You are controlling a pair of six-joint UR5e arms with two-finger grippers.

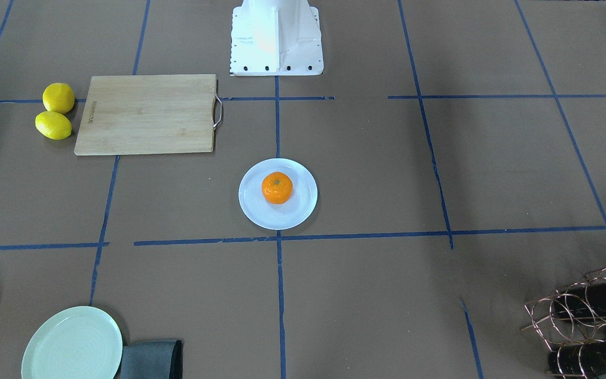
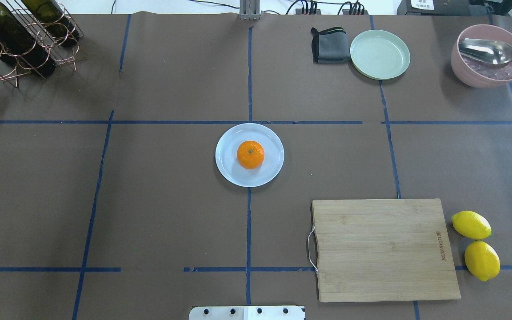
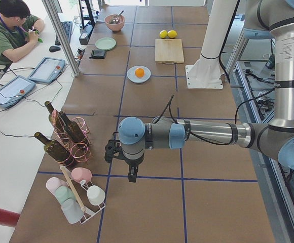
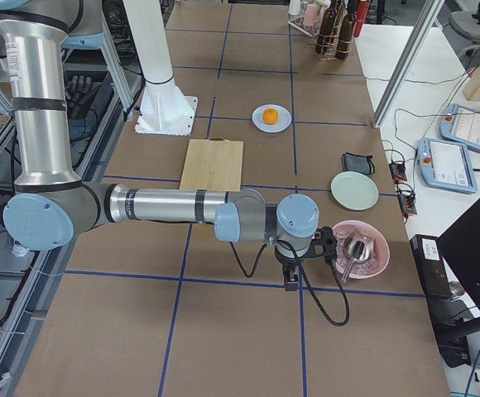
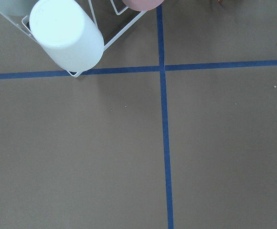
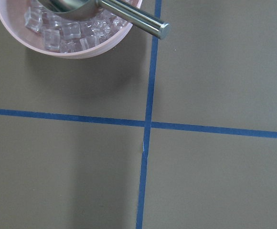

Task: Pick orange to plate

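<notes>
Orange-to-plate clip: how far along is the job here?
Done, it seems: the small bright orange fruit sits mid-dish on the round pale bluish-white plate, with nothing gripping it. In hand: nothing near it; the left tool and right tool hang far off at opposite ends. Left: nothing visible.

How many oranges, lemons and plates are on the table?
Orange: 1
Lemons: 2
Plates: 2, the bluish-white plate under the orange and the green plate
Total: 5
</notes>
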